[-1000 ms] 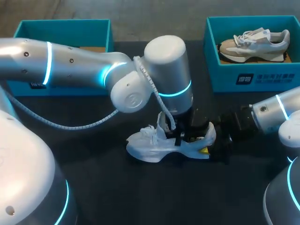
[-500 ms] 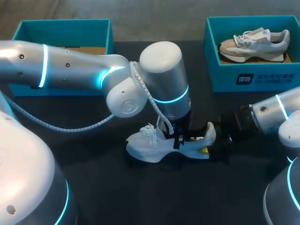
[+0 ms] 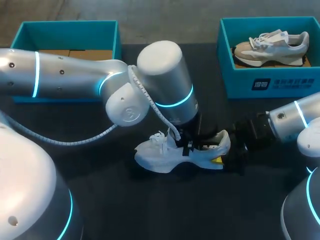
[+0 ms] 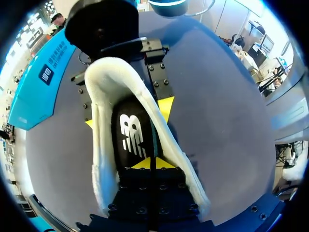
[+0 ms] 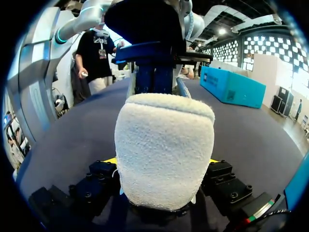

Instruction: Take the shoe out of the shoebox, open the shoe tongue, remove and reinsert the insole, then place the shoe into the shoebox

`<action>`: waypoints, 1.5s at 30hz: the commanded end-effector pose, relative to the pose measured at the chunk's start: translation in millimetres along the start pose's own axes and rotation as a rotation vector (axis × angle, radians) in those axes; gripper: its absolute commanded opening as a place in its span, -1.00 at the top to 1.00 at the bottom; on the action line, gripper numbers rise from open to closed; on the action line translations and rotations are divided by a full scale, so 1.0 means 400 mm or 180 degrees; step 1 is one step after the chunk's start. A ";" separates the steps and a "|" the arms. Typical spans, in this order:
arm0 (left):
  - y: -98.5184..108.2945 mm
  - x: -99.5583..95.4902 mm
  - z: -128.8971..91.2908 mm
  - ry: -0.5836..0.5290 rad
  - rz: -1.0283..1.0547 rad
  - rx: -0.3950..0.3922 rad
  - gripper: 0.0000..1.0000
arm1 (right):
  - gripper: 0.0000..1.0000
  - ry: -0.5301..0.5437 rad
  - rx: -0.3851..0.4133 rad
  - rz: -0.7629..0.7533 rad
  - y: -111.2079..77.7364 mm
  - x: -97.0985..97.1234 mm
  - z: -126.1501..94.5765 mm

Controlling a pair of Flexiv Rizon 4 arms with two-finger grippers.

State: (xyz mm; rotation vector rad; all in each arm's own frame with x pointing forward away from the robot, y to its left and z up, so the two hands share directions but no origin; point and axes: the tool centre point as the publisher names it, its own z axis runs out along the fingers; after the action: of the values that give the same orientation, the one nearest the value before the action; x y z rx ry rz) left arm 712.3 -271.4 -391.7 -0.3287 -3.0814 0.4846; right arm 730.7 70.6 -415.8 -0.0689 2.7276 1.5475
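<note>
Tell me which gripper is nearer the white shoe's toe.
Left. The left gripper is down inside the shoe's opening; the right gripper has its fingers clamped on the heel, farthest from the toe.

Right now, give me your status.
Left tool shut, tips inside shoe on insole. Right tool shut on shoe heel. Shoe stands on table.

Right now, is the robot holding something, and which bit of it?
The right gripper holds the white shoe by its heel. The left gripper is inside the shoe, over the insole; whether it grips cannot be told.
</note>
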 end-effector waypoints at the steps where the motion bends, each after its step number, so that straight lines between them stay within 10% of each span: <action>1: 0.004 0.006 -0.027 -0.0002 0.0019 0.0043 1.00 | 1.00 -0.0004 0.0010 0.0001 -0.014 -0.003 0.008; 45: -0.034 0.019 -0.178 -0.0675 0.0109 0.0470 1.00 | 1.00 -0.0004 0.0010 0.0001 -0.014 -0.003 0.008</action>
State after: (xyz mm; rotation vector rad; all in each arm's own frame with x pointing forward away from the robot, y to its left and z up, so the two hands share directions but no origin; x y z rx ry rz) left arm 706.8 -265.6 -322.6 -0.3505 -3.2136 0.7820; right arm 730.7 70.5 -415.8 -0.0689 2.7275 1.5476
